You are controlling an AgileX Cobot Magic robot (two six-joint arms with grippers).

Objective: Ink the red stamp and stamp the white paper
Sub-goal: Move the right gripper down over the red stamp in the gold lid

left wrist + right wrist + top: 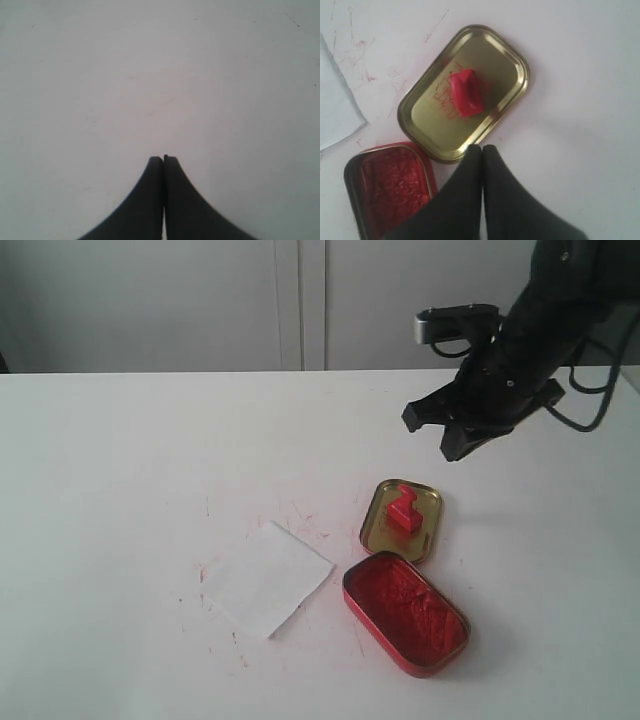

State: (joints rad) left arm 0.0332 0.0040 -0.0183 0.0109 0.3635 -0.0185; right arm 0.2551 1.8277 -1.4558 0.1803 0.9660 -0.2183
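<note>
The red stamp (402,508) (466,92) stands inside the gold lid (382,532) (432,127). Beside the lid lies the open red ink tin (405,612) (390,185). To the left of both, the white paper (268,578) (335,110) lies flat on the table, and I see no imprint on it. My right gripper (433,436) (482,148) hangs shut and empty above the table, up and to the right of the lid. My left gripper (163,159) is shut over bare white table and does not appear in the exterior view.
Faint red ink smears (300,518) mark the white table (120,470) around the paper. A pale wall or cabinet front (300,300) stands behind the table's far edge.
</note>
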